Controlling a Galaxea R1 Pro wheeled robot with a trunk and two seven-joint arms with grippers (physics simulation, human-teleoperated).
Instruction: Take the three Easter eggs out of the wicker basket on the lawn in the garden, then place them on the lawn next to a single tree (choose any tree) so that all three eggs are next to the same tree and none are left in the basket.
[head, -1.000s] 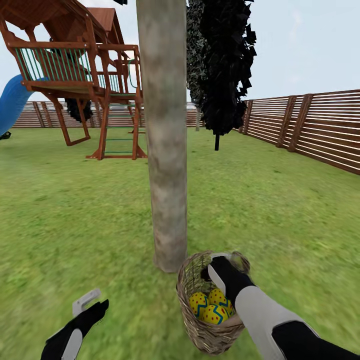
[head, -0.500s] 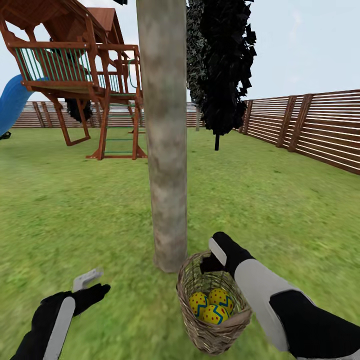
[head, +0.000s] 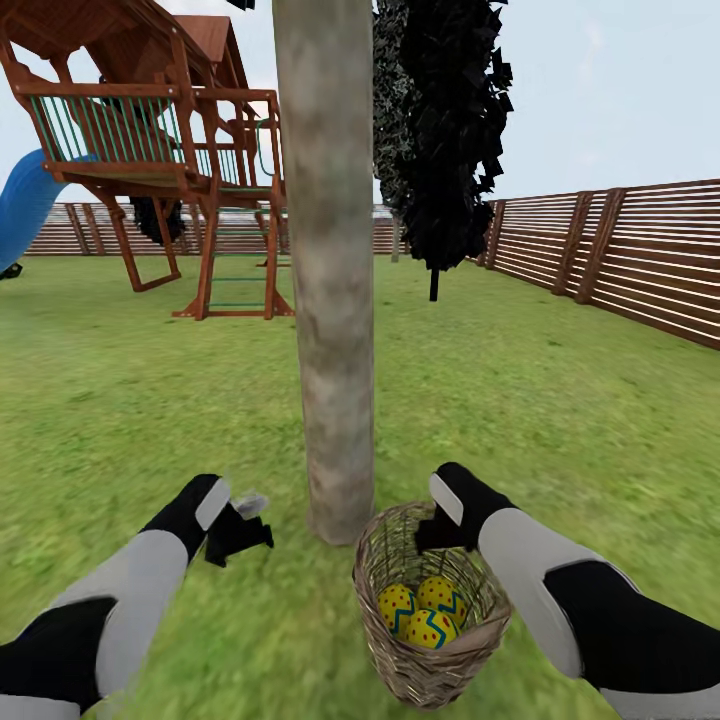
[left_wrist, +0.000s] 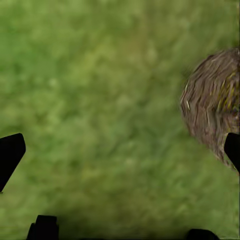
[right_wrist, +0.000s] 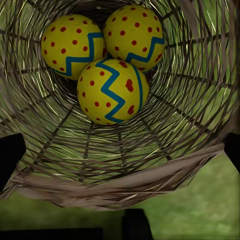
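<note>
Three Easter eggs (head: 424, 612) lie in the bottom of the wicker basket (head: 392, 655). Each egg is yellow with red dots and a blue-green zigzag band. The basket is brown, made of twisted twigs with gaps between them, and it gets narrower toward its base. It stands on the lawn (head: 560, 420) just beside the foot of the tree (head: 330, 300), which has a thick, straight, grey-brown trunk.

The right wrist view looks straight down into the basket (right_wrist: 200, 100). There the three eggs (right_wrist: 111, 90) touch each other, two side by side and one in front of them. Grass shows through the gaps in the weave. The head view does not show this much of the eggs, because the near wall of the basket hides their lower parts.

The left wrist view shows blurry grass (left_wrist: 100, 110) and the round outside of the basket (left_wrist: 212, 102) off to one side.

The right claw (head: 432, 532) hangs over the far rim of the basket. In its wrist view the two dark finger tips sit far apart, so the claw is spread wide with nothing in it. The left claw (head: 238, 530) is over the grass on the other side of the trunk, and its fingers are wide apart too.

Farther back stand one wooden playset (head: 150, 150) with a blue slide (head: 25, 205), one slim tree with black leaves (head: 445, 130), and a brown slat fence (head: 620, 250).
</note>
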